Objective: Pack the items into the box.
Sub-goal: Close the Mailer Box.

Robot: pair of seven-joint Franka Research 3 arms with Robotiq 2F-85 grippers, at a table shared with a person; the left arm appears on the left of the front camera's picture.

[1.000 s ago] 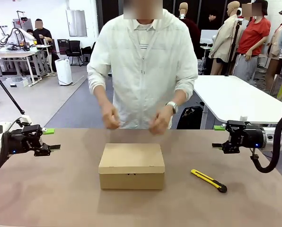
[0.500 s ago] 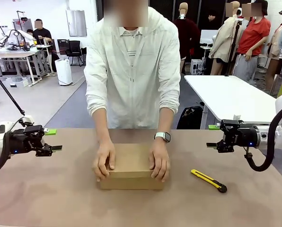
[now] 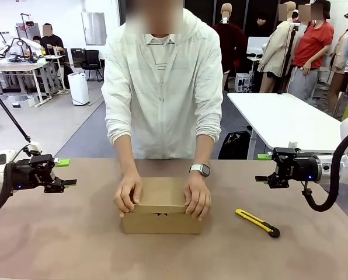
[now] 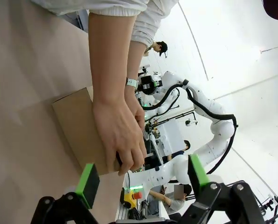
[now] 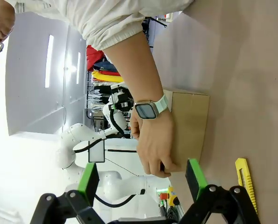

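**Desk:** What has changed at the counter (image 3: 57, 245)?

**Photographer:** A second ago the person's hands were down at the waist and the box (image 3: 162, 213) sat shut and alone. Now both hands grip its near edge, the one at picture left (image 3: 128, 196) and the one with the watch (image 3: 197, 199), and the lid appears to be coming up. That suggests the box is being opened for packing; the items themselves are not in sight.

**Desk:** And from left to right?

**Photographer:** The left claw (image 3: 66, 173) hovers above the counter's left side, jaws spread wide, holding and touching nothing. The box lies at the centre, between the arms. A yellow-and-black utility knife (image 3: 257, 222) rests on the counter to its right. The right claw (image 3: 263, 168) hangs beyond it, equally wide open and empty, having edged slightly inward.
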